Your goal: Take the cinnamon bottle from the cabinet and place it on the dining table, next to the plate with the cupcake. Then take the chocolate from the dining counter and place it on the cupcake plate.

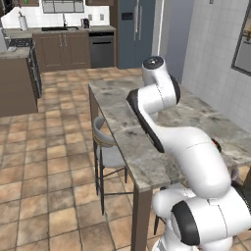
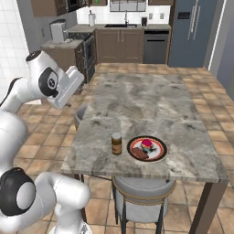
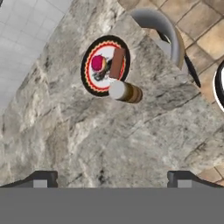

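The cinnamon bottle (image 2: pixel 116 143) (image 3: pixel 126 92) stands upright on the dining table (image 2: pixel 137 100) (image 3: pixel 109 144), right beside the red-rimmed plate (image 2: pixel 160 154) (image 3: pixel 87 83). On the plate sit a pink-topped cupcake (image 2: pixel 146 145) (image 3: pixel 98 64) and the flat brown chocolate (image 2: pixel 139 153) (image 3: pixel 117 62), side by side. My gripper (image 3: pixel 112 181) hangs open high above the table with nothing between its fingers, well away from plate and bottle. In the right base view the hand (image 2: pixel 68 87) is raised off the table's left edge.
A grey-seated chair (image 2: pixel 144 192) (image 3: pixel 162 26) is tucked under the table's near end and another chair (image 1: pixel 105 142) at its side. Kitchen worktop, dishwasher and fridge (image 2: pixel 194 32) line the far wall, with brown wall cabinets (image 2: pixel 43 7) above. Tiled floor surrounds the table.
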Controlling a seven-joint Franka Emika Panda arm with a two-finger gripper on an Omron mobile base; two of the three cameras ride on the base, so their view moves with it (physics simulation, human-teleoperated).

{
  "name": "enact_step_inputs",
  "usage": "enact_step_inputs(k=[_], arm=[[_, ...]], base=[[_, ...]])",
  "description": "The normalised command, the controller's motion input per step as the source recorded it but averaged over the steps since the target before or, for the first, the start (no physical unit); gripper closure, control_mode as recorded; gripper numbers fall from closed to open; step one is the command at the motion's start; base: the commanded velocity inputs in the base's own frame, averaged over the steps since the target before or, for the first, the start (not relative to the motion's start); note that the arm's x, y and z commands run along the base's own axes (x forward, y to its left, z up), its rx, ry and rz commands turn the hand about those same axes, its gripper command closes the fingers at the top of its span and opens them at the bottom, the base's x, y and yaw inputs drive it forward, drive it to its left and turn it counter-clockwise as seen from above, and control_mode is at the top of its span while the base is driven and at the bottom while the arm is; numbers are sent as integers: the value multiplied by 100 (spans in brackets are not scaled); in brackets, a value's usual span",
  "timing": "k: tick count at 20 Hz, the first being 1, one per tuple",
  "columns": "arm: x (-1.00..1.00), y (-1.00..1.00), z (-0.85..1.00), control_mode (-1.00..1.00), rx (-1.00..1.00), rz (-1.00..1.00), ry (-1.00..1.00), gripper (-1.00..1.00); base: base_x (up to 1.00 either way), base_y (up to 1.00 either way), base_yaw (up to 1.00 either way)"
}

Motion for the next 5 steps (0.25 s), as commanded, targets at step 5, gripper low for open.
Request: enact_step_inputs(k=[5], arm=[[-10,63,-17,-100,-13,5,2,-100]], base=[[0,0,0]])
